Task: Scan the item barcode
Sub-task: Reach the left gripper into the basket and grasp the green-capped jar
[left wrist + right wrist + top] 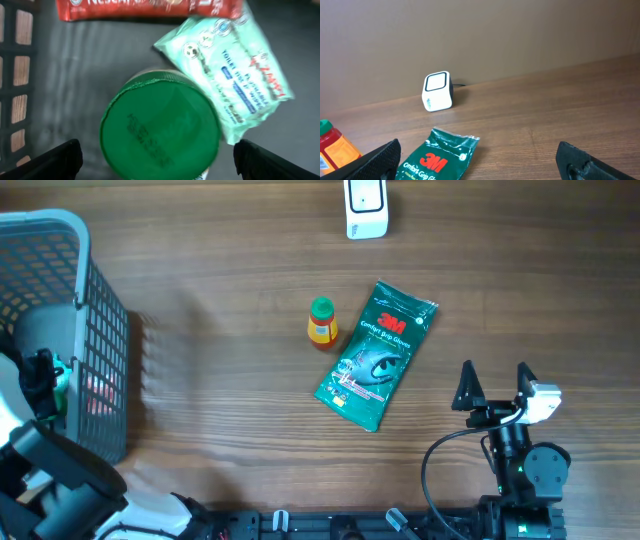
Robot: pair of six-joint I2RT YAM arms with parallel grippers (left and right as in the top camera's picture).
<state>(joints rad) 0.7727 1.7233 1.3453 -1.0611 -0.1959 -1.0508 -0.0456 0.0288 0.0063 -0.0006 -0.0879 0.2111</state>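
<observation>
Presently on view, every place reckoned from the white box-shaped plastic barcode scanner [366, 207], which stood at the far edge of the brown wood-grain table [220, 270]:

1. Flat dark-green foil pouch of 3M gloves [378, 355]. It lay on the table nearer the robot than the scanner and well apart from it. Its printed face was up, and no barcode could be made out.
2. Small plastic bottle with green cap and orange label [321, 323]. It lay nearer the robot than the scanner and a little to the scanner's left, just beside the pouch.
3. Grey plastic mesh basket [100, 350], far to the scanner's left. The left wrist view showed its contents: a round jar with a green plastic lid [160, 130], a pale-green plastic packet [235, 70] beside it, and a red Nescafé sachet [145, 7] beyond.
4. Left gripper [156, 145]. It hung above the basket's contents, directly over the jar, with jaws spread wide and holding nothing.
5. Right gripper [495, 370]. It sat near the robot and to the scanner's right, close to the pouch, with jaws spread wide and empty, pointed toward the scanner.

Progress: nothing was held before the scanner's window, so no scan was under way. By my reckoning the jar was the item about to be picked. Grasping it, carrying it to the scanner and turning its code to the window all remained. Whether the pouch and bottle had been scanned could not be told.
</observation>
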